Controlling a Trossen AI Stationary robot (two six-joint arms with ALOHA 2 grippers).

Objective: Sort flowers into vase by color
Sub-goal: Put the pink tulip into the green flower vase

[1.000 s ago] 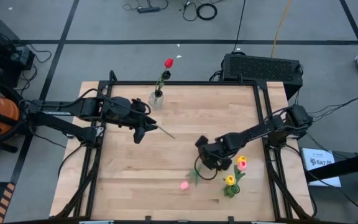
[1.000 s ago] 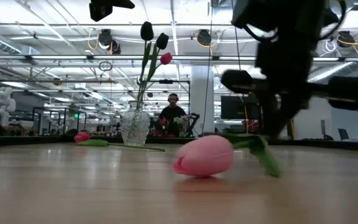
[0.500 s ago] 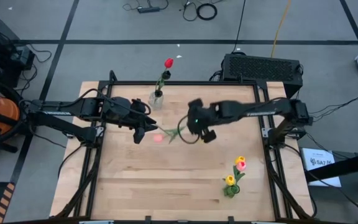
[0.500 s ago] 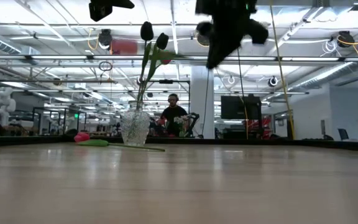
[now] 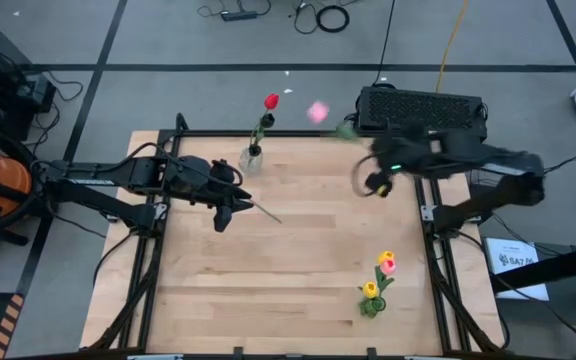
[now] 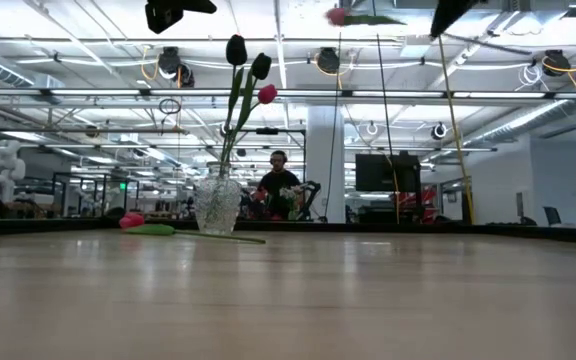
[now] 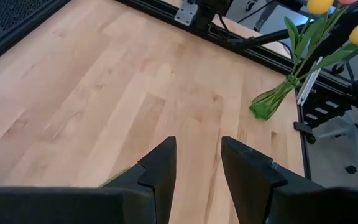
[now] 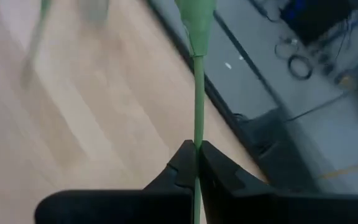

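My right gripper (image 5: 370,152) hangs high over the table's far right part, shut on a pink tulip (image 5: 317,111). The tulip's head (image 6: 338,15) shows near the top of the low view. A glass vase (image 5: 251,158) at the far edge holds one red tulip (image 5: 271,101) and two dark ones (image 6: 236,48). My left gripper (image 7: 197,168) hovers open above the table, near the vase. Below it a red tulip (image 6: 131,220) lies flat on the wood, its stem (image 5: 266,212) reaching right. My right gripper pinches the pink tulip's thin green stem (image 8: 196,134) between its two fingers. The stem runs on straight ahead past the fingertips to a leaf (image 8: 197,22). The tulip is lifted clear of the table and lies about level, its head toward the far left.
A bunch of yellow and pink tulips (image 5: 378,278) sits at the near right of the table, its green base (image 7: 265,107) on the wood. A black box (image 5: 423,108) stands behind the far right corner. The middle and near left of the tabletop (image 5: 228,290) show bare wood.
My right gripper has risen from the near right of the table, swung toward the middle, then gone up toward the far right corner, rolling as it went. The pink tulip, which lay on the wood, is now lifted clear and carried high.
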